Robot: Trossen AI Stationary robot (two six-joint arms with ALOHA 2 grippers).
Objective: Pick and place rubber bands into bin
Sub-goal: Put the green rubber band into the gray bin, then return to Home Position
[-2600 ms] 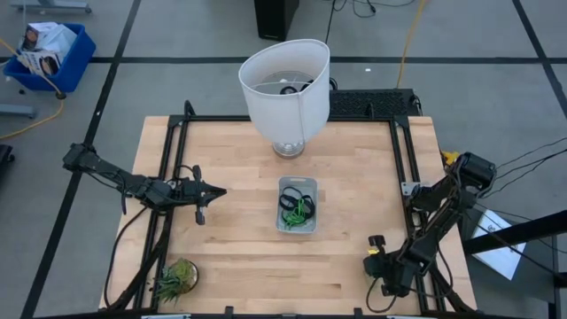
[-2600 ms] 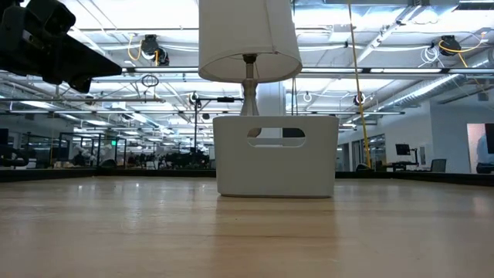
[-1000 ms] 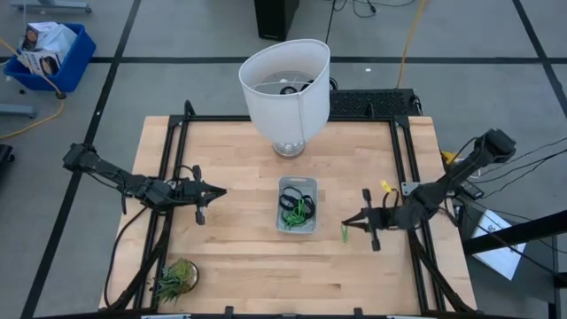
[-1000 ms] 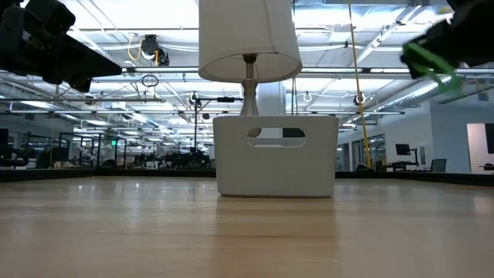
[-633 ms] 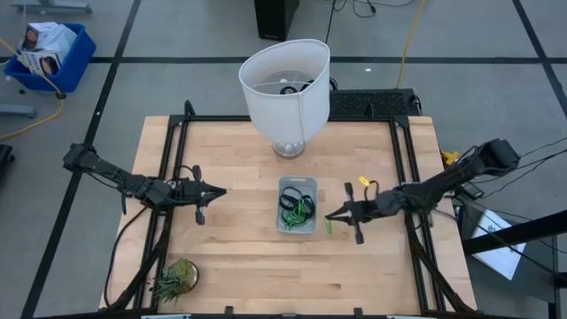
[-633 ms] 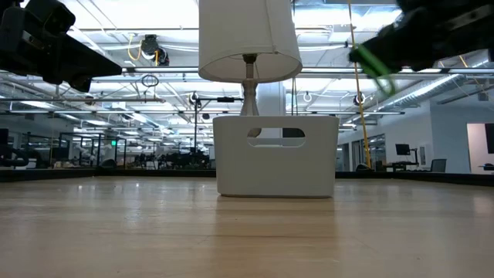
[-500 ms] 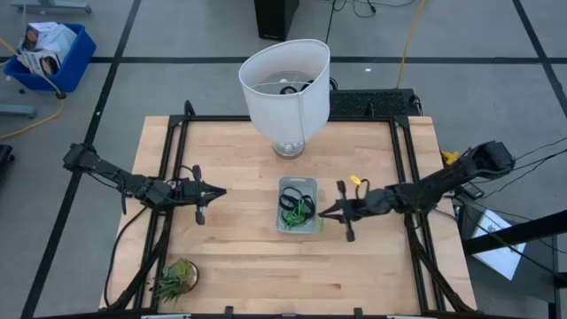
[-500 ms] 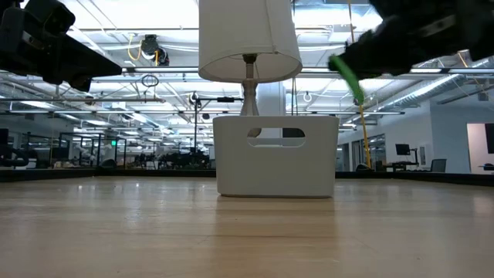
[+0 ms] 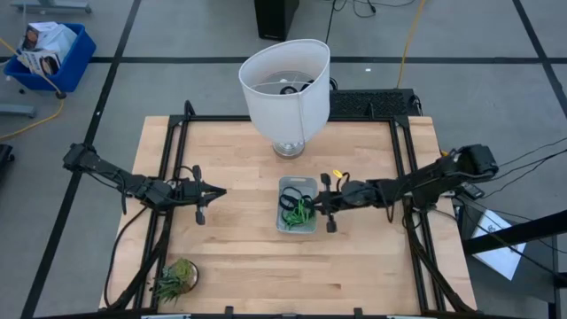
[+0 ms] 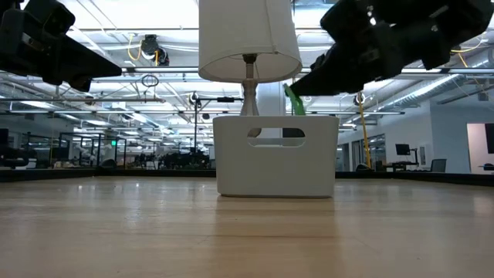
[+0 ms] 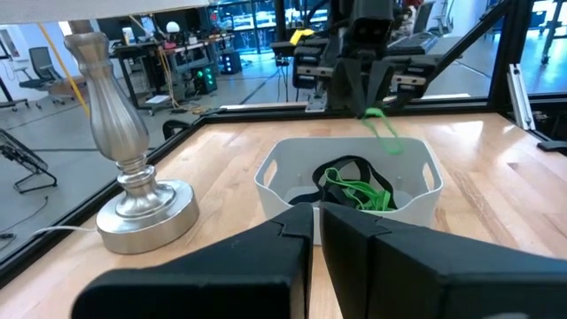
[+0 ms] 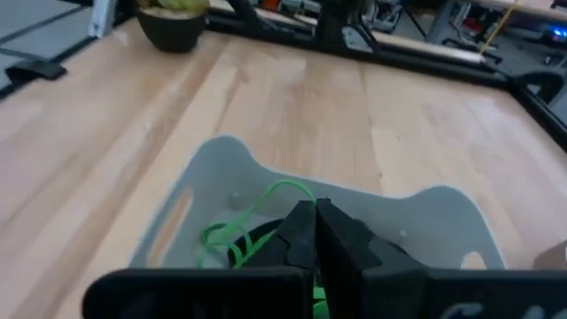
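No brand, label or writing can be read on anything in these views.

The right gripper is stretched out low from the desk's right edge, its arm nearly straight, its tip over the right rim of the small opaque pale-grey plastic bin at the middle of the light wooden desk. Its jaws are pressed together on a thin light-green rubber band, which hangs from them above the bin. The left gripper waits well to the left of the bin, pointing toward it, jaws nearly closed with nothing between them.

From above, the bin holds a tangle of dark and green rubber bands. The left wrist view looks across the bin at the right gripper head on and shows the hanging band, along with the silver base of the lamp. The low view shows the bin's side wall with one slot handle, the green band dangling just above its rim, and the white fabric lampshade behind. The right wrist view looks down into the bin. The high view and the right wrist view show the small spiky green plant near the desk's front left corner.
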